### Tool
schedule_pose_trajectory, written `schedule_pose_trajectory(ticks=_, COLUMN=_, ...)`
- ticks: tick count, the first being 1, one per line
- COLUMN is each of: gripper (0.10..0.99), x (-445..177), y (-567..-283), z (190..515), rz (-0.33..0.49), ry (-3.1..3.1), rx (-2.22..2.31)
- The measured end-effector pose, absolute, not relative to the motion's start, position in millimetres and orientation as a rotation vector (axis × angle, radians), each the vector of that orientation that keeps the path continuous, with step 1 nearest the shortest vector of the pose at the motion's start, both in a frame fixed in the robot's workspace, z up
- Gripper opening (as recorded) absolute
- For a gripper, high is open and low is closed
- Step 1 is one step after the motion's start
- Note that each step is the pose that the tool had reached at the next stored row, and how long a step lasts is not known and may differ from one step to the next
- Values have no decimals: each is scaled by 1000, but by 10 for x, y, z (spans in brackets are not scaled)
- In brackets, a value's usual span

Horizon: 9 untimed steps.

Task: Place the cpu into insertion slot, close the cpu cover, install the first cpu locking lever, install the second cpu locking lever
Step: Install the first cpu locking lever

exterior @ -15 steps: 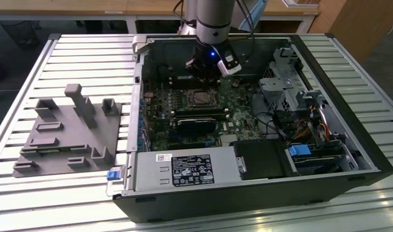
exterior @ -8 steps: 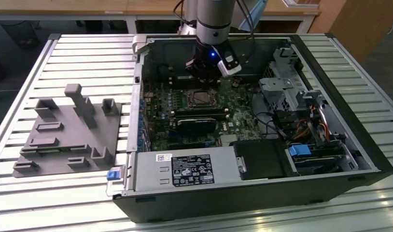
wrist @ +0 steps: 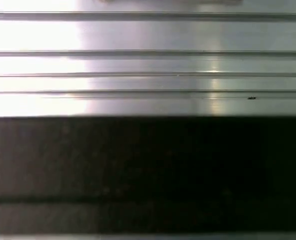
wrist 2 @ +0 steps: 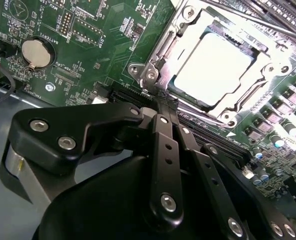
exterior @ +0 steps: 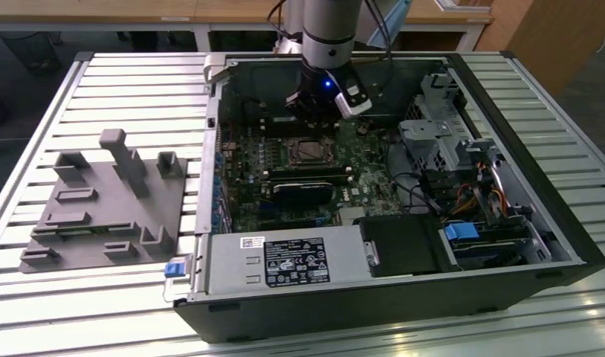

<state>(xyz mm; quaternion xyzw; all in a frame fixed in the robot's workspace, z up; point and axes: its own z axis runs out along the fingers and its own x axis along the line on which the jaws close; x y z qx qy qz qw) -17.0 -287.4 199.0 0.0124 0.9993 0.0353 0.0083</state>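
Observation:
The cpu [wrist 2: 213, 65], a pale silvery square, lies flat in the insertion slot [wrist 2: 143, 73] on the green board; in the exterior view the cpu [exterior: 308, 152] sits near the case's middle. The cpu cover [wrist 2: 234, 103], a thin metal frame, lies down around the chip's edges. My gripper [wrist 2: 160, 101] is shut with nothing in it, its black tips right at one corner of the socket frame. In the exterior view the gripper [exterior: 314, 119] hangs inside the open case just behind the socket. I cannot make out how the locking levers stand.
A black card [exterior: 302, 190] sits just in front of the socket, and a power supply [exterior: 282, 260] sits at the case front. Drive cages and cables [exterior: 461, 163] fill the exterior view's right. A grey fixture [exterior: 104, 201] lies on the slatted table [wrist: 148, 65]. A coin battery [wrist 2: 36, 53] is on the board.

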Motion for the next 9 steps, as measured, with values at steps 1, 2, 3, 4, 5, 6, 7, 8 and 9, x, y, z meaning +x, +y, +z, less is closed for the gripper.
schedule_pose_trajectory(ticks=1, gripper=122, x=-170, y=-2871, z=1986, rz=108, ry=3122, rx=39)
schedule_pose_trajectory(ticks=2, gripper=122, x=-169, y=-2871, z=1985, rz=107, ry=3123, rx=39)
schedule_pose_trajectory(ticks=3, gripper=122, x=-170, y=-2871, z=1985, rz=107, ry=3123, rx=39)
schedule_pose_trajectory(ticks=4, gripper=122, x=-170, y=-2870, z=1986, rz=106, ry=3123, rx=39)
schedule_pose_trajectory(ticks=5, gripper=122, x=-170, y=-2870, z=1989, rz=106, ry=3123, rx=39)
schedule_pose_trajectory(ticks=6, gripper=122, x=-170, y=-2869, z=1992, rz=106, ry=3123, rx=39)
schedule_pose_trajectory(ticks=7, gripper=122, x=-170, y=-2869, z=1996, rz=107, ry=3123, rx=39)
schedule_pose_trajectory(ticks=8, gripper=122, x=-170, y=-2869, z=2000, rz=107, ry=3123, rx=39)
schedule_pose_trajectory(ticks=9, gripper=122, x=-170, y=-2869, z=2003, rz=107, ry=3123, rx=39)
